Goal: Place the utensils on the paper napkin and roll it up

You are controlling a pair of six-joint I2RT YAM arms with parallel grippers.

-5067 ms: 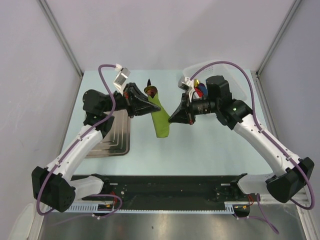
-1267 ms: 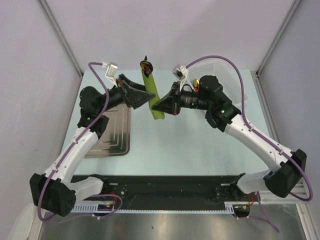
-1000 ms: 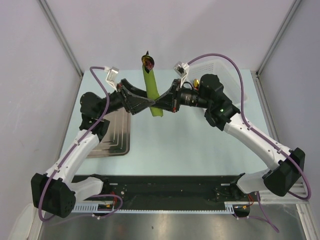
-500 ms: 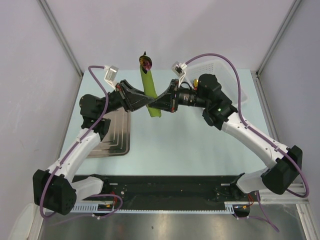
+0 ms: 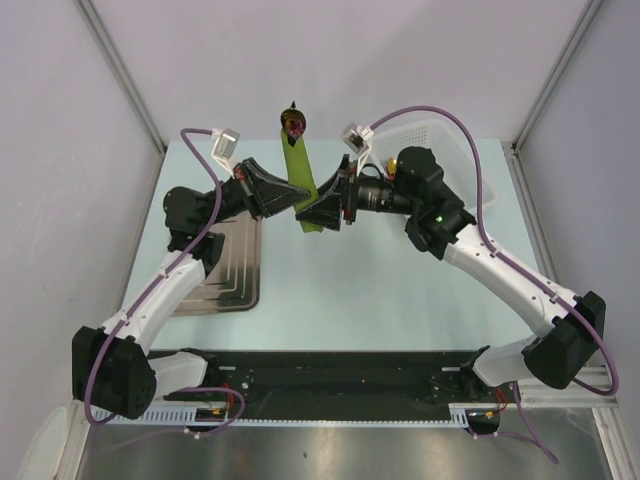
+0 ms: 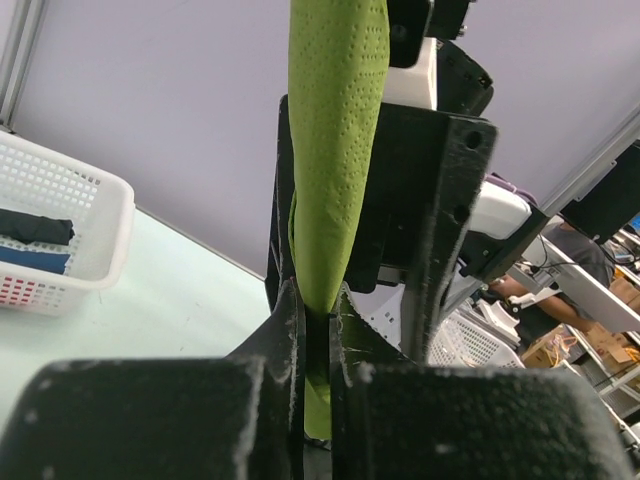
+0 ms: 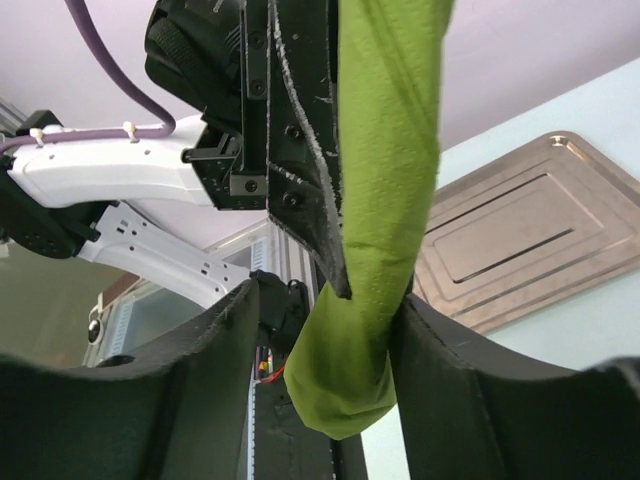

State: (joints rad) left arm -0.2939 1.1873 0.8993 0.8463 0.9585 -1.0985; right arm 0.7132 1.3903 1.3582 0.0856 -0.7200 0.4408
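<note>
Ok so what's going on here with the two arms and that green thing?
Both arms meet at the rolled-up paper napkin, which is held up in the air above the table. The left gripper is pinched shut on the roll near its lower end. The right gripper straddles the roll with its jaws apart, not squeezing it. Utensil ends poke out of the far end. The metal tray lies on the table by the left arm.

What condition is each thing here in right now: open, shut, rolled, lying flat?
paper napkin, rolled up, held in the air.
utensils, wrapped inside the napkin, tips poking out the top.
left gripper, shut on the napkin.
right gripper, open around the napkin's lower end.
metal tray, lying flat.
white basket, upright, holding dark items.
</note>
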